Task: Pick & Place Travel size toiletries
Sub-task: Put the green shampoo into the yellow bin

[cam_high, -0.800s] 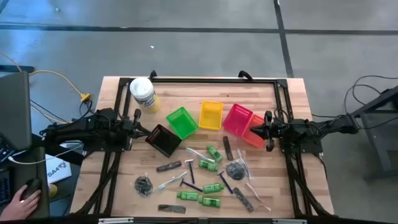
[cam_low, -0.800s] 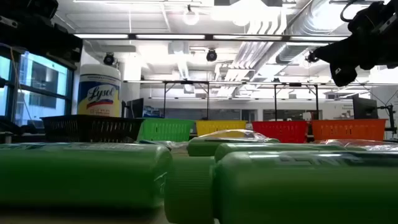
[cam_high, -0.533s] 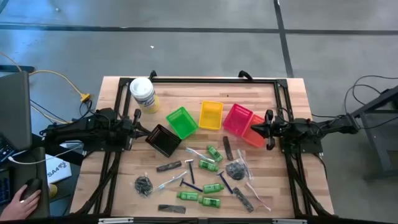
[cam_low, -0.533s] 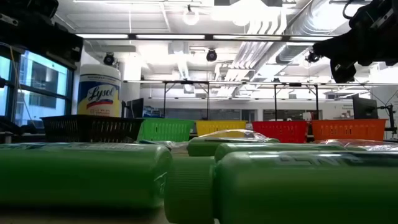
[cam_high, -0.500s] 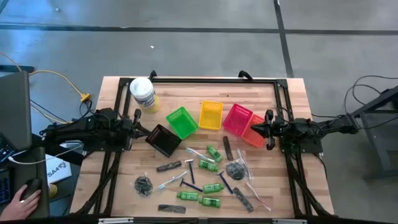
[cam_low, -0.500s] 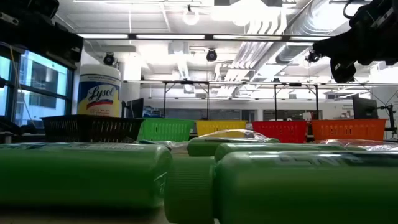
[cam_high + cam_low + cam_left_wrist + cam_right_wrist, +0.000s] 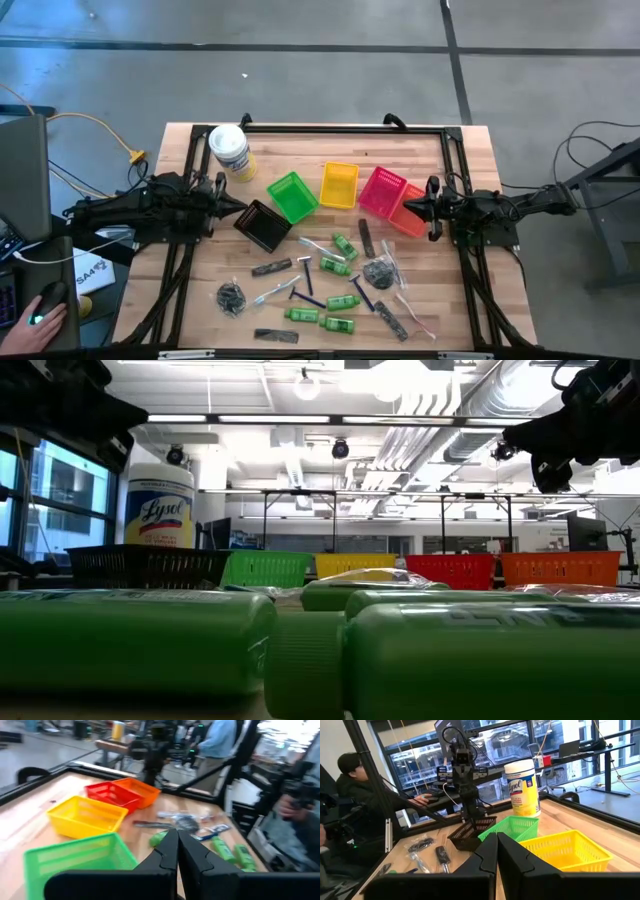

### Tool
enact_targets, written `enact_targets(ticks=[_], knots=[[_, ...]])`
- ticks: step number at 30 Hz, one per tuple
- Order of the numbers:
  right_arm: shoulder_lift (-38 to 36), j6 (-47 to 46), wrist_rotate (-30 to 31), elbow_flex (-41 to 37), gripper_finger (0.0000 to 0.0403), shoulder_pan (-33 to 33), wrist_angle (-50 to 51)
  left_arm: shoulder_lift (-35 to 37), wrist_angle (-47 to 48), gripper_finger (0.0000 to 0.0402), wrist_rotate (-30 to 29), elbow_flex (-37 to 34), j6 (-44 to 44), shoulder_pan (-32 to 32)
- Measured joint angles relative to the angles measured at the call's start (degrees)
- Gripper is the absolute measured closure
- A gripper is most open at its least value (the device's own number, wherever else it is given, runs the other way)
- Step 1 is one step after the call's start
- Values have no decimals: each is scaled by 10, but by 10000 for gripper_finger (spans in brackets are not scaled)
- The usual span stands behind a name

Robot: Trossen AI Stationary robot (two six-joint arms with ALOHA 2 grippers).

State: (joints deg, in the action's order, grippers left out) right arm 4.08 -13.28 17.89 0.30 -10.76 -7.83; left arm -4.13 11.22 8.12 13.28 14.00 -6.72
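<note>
1. Left gripper [image 7: 237, 207] at table's left side, just beside the black basket [image 7: 263, 225]; fingers pressed together, nothing held.
2. Right gripper [image 7: 407, 207] at table's right side, above the orange basket [image 7: 411, 217]; fingers pressed together, nothing held.
3. Toiletries scattered loose on the wooden table [image 7: 450, 165], in the near half, in front of the basket row; none in a basket.
4. Green mini bottles [image 7: 335, 265] clustered mid-table, more toward the near edge.
5. Blue-handled razors [image 7: 305, 296] between the bottles.
6. Dark mesh bundles: one [image 7: 231, 297] near-left, another [image 7: 377, 270] right of centre.
7. Black combs [image 7: 271, 267] flat, one near the black basket, others toward the near edge.
8. Clear-wrapped toothbrush [image 7: 414, 314] near-right.
9. Green basket [image 7: 292, 195], yellow basket [image 7: 339, 185], red basket [image 7: 380, 190] in a row behind the items.
10. White-lidded tub [image 7: 229, 150] upright at far-left corner.
11. Person's hand [image 7: 38, 322] on a mouse, off-table at left.
</note>
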Motion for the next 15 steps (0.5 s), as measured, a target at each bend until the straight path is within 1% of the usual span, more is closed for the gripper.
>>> enact_targets(ticks=[2, 6, 9, 15], knots=[[0, 0, 1, 0, 399, 0, 0, -4, 0, 402, -24, 0, 0, 0], [0, 12, 2, 0, 399, 0, -2, -21, 1, 402, -39, 0, -18, 0], [0, 37, 2, 0, 399, 0, -6, -36, -26, 402, -47, 0, -22, 0], [0, 62, 8, 0, 399, 0, -14, -56, -61, 402, -71, 0, -80, 0]])
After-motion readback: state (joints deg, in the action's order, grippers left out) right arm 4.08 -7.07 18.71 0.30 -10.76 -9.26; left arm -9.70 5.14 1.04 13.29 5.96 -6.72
